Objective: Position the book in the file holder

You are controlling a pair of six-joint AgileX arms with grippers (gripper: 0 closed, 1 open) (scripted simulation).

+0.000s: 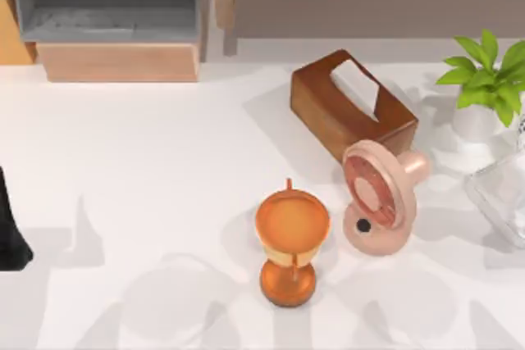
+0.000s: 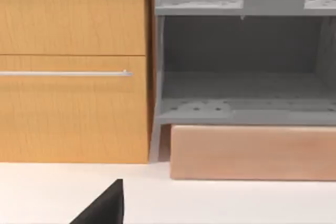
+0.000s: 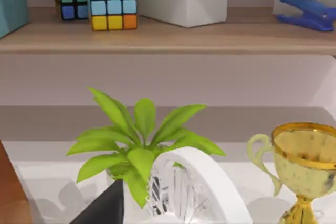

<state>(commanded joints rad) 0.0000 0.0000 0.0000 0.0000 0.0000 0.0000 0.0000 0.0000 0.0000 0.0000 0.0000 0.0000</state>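
The white table is seen from above, with the grey file holder set at its far left edge, its light wood front panel facing forward. A brown tissue box, pink fan and orange trophy cup are placed right of centre. Whether either gripper is clenched or released cannot be told.
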